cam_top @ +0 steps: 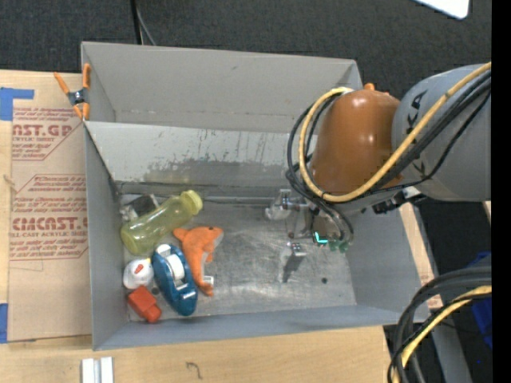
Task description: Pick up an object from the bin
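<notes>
All the loose things lie in 1 cluster at one end of the bin, and the orange toy is the piece on its open side. Your claw hangs over bare floor on the arm's side of that toy, well apart from it and about level with it. You cannot tell whether it is wide or narrow. A yellow-green bottle lies just behind the toy, and a blue tape holder lies just beside it on the side away from the claw. The toy's long axis runs roughly from far wall to near wall, crosswise to your line of approach. You would likely need to travel sideways toward it before descending.
</notes>
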### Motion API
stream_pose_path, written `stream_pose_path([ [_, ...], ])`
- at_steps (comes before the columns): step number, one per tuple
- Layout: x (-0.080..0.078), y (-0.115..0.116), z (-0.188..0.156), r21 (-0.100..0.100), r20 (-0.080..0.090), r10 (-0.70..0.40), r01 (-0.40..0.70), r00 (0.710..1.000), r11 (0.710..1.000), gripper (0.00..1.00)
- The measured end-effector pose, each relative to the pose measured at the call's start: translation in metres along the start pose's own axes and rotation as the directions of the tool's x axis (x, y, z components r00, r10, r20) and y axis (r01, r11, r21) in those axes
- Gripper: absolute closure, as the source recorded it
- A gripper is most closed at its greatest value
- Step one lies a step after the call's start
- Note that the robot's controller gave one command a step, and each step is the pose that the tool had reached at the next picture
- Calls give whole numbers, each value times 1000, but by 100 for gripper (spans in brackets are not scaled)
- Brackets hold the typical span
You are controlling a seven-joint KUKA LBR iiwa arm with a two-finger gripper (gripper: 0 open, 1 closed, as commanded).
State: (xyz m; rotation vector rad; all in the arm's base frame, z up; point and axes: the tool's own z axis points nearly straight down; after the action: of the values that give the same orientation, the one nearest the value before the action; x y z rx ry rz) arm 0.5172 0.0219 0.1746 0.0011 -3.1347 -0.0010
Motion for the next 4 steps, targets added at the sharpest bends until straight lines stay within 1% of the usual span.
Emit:
stream_pose_path([
  [1, -2, 0, -3, 0, 7, 1, -1, 1000, 1000, 0],
  [2, -16, 29, 45, -1, 16, 15, -15, 1000, 1000, 0],
  [3, -31, 52, 90, -2, 8, 162, -162, 987, 987, 0],
  [4, -36, 72, 98, -1, 8, 201, -201, 980, 980, 0],
])
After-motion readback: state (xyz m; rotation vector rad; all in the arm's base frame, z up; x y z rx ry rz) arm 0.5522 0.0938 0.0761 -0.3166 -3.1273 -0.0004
